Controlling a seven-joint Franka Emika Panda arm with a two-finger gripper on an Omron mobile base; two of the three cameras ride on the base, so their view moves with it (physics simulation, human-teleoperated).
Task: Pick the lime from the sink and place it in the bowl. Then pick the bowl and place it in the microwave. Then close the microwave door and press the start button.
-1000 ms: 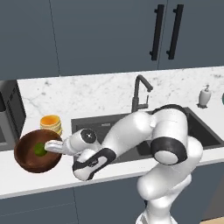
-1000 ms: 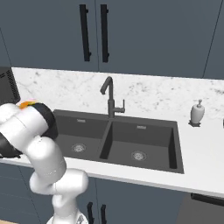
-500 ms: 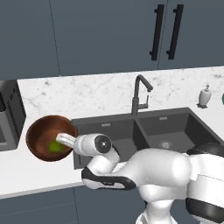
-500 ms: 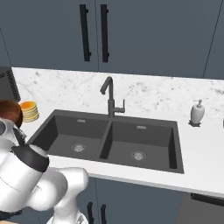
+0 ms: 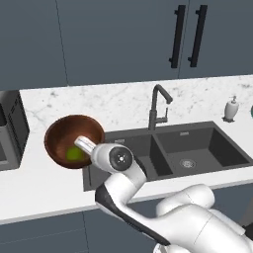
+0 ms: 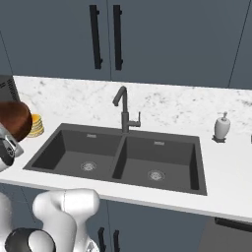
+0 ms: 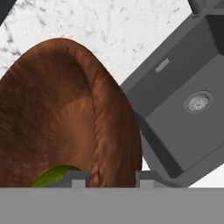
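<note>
The dark brown bowl (image 5: 63,136) hangs above the counter, left of the sink (image 5: 197,146), tilted so its opening faces the camera. The lime (image 5: 75,154) lies low inside it. My gripper (image 5: 85,145) is shut on the bowl's right wall. In the hand view the fingertips (image 7: 78,178) pinch the bowl's rim (image 7: 111,131), with the lime (image 7: 54,176) just inside and the sink (image 7: 188,105) beyond. The bowl (image 6: 15,120) also shows at the left edge of the right base view. The microwave (image 5: 10,133) stands at the far left, its door out of view.
A dark curved faucet (image 5: 157,106) rises behind the sink's divider. A stack of orange-yellow discs (image 6: 35,125) sits on the counter behind the bowl. A soap dispenser (image 5: 231,108) stands at the far right. White marble counter (image 5: 44,190) runs in front of the microwave.
The bowl with the lime has risen off the counter and shifted a little right, tilting more. The arm has folded down low under it.
</note>
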